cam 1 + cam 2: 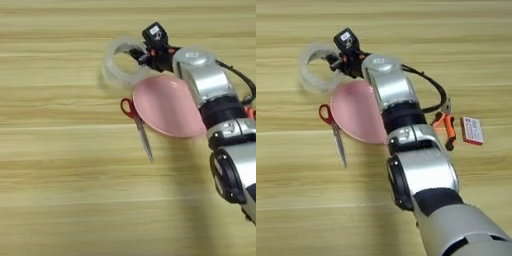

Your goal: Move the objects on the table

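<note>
My right gripper (pixel 138 56) is shut on the rim of the clear tape roll (pixel 119 64), which looks lifted just beyond the far left edge of the round pink plate (pixel 167 107). The silver forearm (pixel 391 90) runs over the plate's right side. Red-handled steel scissors (pixel 138 126) lie on the table (pixel 60 165) against the plate's left edge, blades pointing toward me. Small orange-handled pliers (pixel 446 129) lie right of the arm, partly hidden by it.
A small red and white box (pixel 472 131) lies just right of the pliers. A black cable (pixel 428 87) loops off the forearm above the pliers. Bare wood spreads to the left and along the near side.
</note>
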Controlling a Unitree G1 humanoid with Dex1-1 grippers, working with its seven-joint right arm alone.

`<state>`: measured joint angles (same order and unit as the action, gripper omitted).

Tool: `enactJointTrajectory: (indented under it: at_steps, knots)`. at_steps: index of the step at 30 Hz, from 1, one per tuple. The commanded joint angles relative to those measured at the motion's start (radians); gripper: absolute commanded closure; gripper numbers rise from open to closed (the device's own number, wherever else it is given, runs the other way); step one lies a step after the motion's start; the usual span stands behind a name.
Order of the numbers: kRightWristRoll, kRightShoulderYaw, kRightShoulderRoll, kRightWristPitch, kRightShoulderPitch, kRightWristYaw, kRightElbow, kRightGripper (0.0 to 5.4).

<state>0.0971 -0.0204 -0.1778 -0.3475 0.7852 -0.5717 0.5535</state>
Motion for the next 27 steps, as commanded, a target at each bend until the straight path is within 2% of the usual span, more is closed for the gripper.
enactJointTrajectory:
  at_steps: [1,9,12,15,20,27]
  knots:
    - [-0.081,-0.119,-0.032,-0.007,0.010,0.112,-0.329,4.09]
    - [-0.136,-0.196,-0.043,-0.074,-0.127,0.163,-0.525,4.09]
    - [-0.153,-0.215,-0.045,-0.090,-0.160,0.183,-0.585,4.09]
    - [-0.164,-0.230,-0.070,-0.110,-0.183,0.192,-0.632,4.09]
    - [-0.176,-0.260,-0.123,-0.134,-0.231,0.202,-0.654,4.09]
    - [-0.181,-0.253,-0.145,-0.138,-0.296,0.211,-0.628,4.09]
